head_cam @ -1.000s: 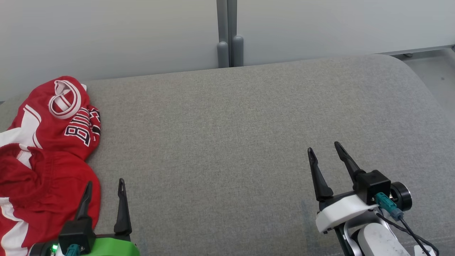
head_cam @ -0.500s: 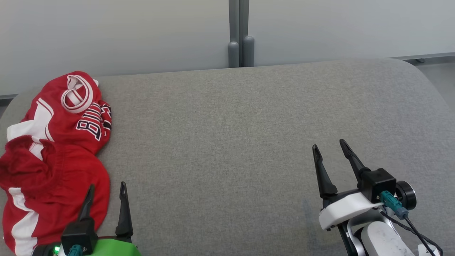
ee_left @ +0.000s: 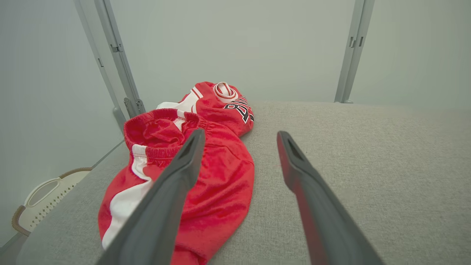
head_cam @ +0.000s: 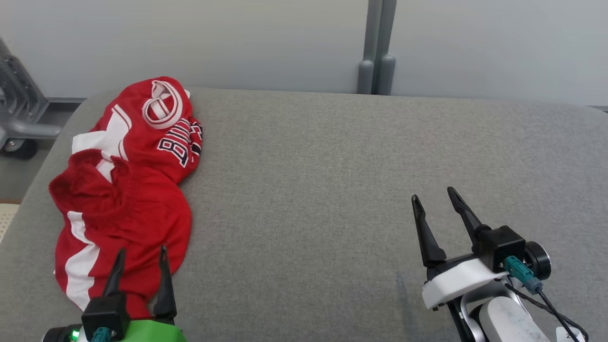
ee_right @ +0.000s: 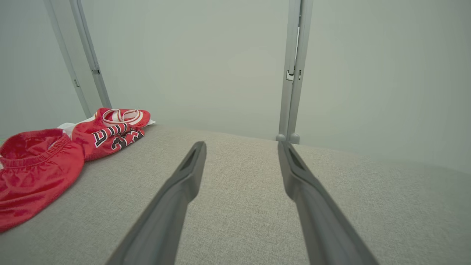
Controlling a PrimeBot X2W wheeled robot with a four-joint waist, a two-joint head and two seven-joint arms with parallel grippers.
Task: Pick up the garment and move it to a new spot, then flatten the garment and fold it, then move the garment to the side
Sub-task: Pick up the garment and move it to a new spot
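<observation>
Inspecting grey upholstered surface backed by pale wall panels. Finding red-and-white sports garment lying bunched at its left end, ungripped. Noting left gripper poised at the garment's near edge, fingers spread, holding nothing. Noting right gripper well apart over bare fabric, likewise spread. Advising lowering the left onto a raised fold, pinching several layers near the elastic waistband, avoiding snagging the upholstery.
</observation>
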